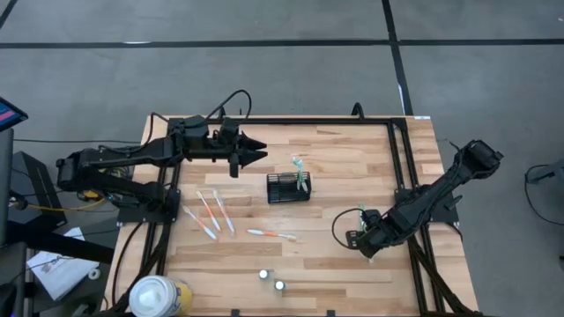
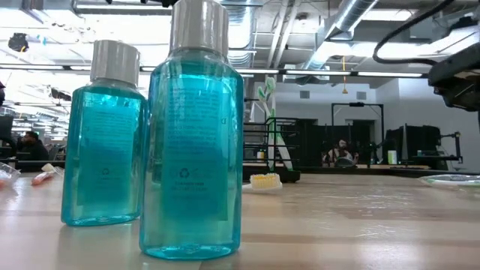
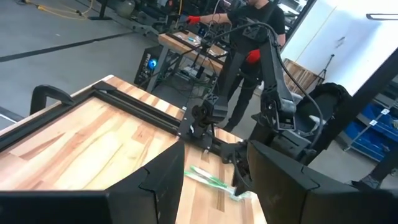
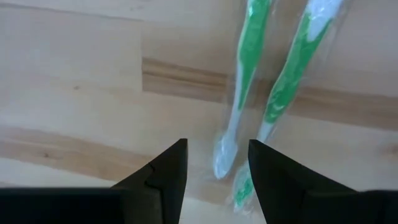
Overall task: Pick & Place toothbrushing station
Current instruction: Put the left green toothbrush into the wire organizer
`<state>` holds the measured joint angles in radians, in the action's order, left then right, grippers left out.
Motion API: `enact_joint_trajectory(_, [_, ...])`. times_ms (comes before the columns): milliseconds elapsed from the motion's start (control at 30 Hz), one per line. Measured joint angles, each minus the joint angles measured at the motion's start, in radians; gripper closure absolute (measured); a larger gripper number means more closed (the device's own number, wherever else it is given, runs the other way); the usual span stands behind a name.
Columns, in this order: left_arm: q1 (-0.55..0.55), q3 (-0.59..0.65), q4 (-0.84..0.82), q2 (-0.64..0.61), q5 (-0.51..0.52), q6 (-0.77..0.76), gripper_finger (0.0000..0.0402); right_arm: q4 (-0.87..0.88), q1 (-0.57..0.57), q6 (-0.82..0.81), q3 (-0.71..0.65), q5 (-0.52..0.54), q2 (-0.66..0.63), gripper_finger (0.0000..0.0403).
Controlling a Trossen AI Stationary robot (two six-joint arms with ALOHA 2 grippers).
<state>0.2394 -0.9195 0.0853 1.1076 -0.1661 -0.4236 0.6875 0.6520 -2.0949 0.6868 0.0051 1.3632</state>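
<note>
The right claw [image 4: 214, 163] hangs spread just above 2 green toothbrushes [image 4: 245, 74] lying on the surface [image 1: 352, 167] near its right edge. The left claw [image 1: 257, 151] waits spread at the far left. The black mesh holder [image 1: 288, 187] stands mid-surface, 2 green toothbrushes in it.

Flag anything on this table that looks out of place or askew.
Mostly scatter. Only two green toothbrushes stand in the black mesh holder. Four orange-pink toothbrushes lie strewn at odd angles to the holder's left. Two more green brushes lie under the right gripper, whose fingers are open.
</note>
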Motion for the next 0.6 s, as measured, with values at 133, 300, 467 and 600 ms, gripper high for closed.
enact_joint_trajectory(133, [0.0, 0.0, 0.0, 0.0, 0.0, 0.0, 0.0229, 0.001, -0.001, -0.001, -0.007, 0.001, 0.0, 0.0247])
enact_joint_trajectory(300, [0.0, 0.0, 0.0, 0.0, -0.001, 0.0, 0.0229, 0.008, -0.016, -0.01, -0.007, 0.037, 0.0, 0.0257])
enact_joint_trajectory(467, [0.0, 0.0, -0.001, 0.0, -0.023, 0.0, 0.0229, -0.014, -0.049, -0.001, -0.008, 0.048, 0.059, 0.0272])
enact_joint_trajectory(600, [0.0, 0.0, -0.002, 0.0, -0.024, 0.0, 0.0229, -0.15, -0.066, 0.028, -0.006, 0.044, 0.138, 0.0274])
